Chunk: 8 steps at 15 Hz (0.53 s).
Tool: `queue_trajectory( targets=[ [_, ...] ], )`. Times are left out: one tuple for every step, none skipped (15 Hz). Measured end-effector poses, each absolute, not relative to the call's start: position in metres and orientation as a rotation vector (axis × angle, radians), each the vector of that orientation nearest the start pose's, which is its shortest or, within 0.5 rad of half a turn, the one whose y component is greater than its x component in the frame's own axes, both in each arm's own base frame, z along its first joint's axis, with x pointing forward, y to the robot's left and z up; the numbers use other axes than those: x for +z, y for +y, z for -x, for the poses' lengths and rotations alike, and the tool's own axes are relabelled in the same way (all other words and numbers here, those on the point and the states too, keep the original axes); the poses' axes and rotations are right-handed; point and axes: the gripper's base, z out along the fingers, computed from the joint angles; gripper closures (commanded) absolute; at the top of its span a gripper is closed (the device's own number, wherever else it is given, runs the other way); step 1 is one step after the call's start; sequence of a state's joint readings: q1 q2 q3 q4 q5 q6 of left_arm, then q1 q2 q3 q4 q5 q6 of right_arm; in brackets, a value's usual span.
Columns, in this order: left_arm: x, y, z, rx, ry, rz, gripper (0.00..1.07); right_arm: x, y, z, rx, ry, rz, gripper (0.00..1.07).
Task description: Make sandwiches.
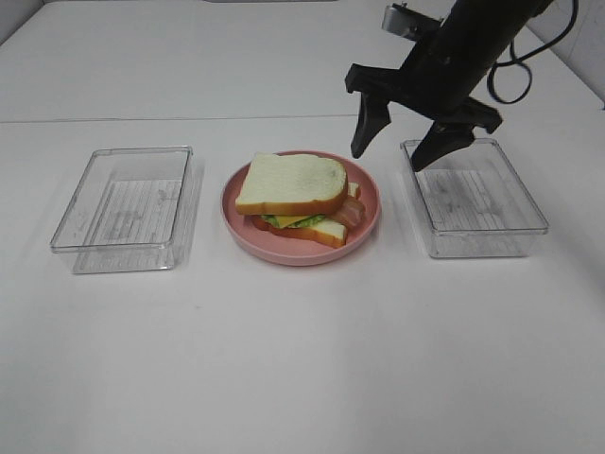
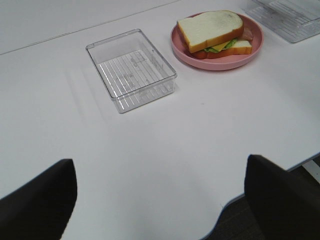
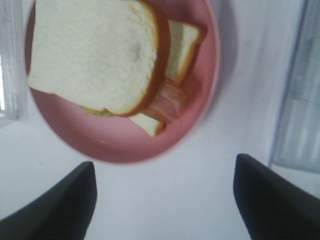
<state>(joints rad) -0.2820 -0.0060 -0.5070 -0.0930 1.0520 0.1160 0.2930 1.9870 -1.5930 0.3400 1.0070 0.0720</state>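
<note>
A finished sandwich (image 1: 291, 184) lies on the round pink plate (image 1: 371, 214) in the middle of the table: white bread on top, yellow cheese, green lettuce and bacon showing at the edges, and a second slice below. My right gripper (image 1: 388, 158) hangs open above the table, just behind the plate's right rim, with nothing between its fingers. The right wrist view looks down on the sandwich (image 3: 95, 55) and plate (image 3: 202, 107) past the spread fingers (image 3: 55, 210). My left gripper (image 2: 160, 200) is open and empty, far from the sandwich (image 2: 210, 30); it is outside the exterior view.
An empty clear tray (image 1: 123, 208) stands left of the plate, and another clear tray (image 1: 477, 199) right of it, partly under the right arm. The left wrist view shows the left tray (image 2: 130, 70) and the table's near edge (image 2: 270, 175).
</note>
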Motion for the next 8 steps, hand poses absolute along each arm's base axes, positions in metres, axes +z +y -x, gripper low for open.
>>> queue_trajectory(
  targets=[
    [0.28, -0.005, 0.008, -0.216, 1.985, -0.405, 0.21, 0.24, 0.14, -0.387, 0.442, 2.91, 0.163, 0.36],
    [0.28, -0.005, 0.008, -0.216, 1.985, -0.405, 0.21, 0.254, 0.133, -0.379, 0.358, 2.915, 0.208, 0.36],
    [0.28, -0.005, 0.008, -0.216, 1.985, -0.405, 0.21, 0.26, 0.129, -0.376, 0.32, 2.92, 0.221, 0.36],
    [0.28, -0.005, 0.008, -0.216, 1.985, -0.405, 0.21, 0.275, 0.123, -0.368, 0.265, 2.91, 0.24, 0.36],
    [0.28, -0.005, 0.008, -0.216, 1.985, -0.405, 0.21, 0.311, 0.111, -0.349, 0.181, 2.85, 0.256, 0.36],
    [0.28, -0.005, 0.008, -0.216, 1.985, -0.405, 0.21, 0.327, 0.107, -0.337, 0.17, 2.809, 0.259, 0.36],
    [0.28, -0.005, 0.008, -0.216, 1.985, -0.405, 0.21, 0.339, 0.102, -0.323, 0.168, 2.779, 0.259, 0.36],
    [0.28, -0.005, 0.008, -0.216, 1.985, -0.405, 0.21, 0.351, 0.096, -0.305, 0.173, 2.75, 0.257, 0.36]
  ],
)
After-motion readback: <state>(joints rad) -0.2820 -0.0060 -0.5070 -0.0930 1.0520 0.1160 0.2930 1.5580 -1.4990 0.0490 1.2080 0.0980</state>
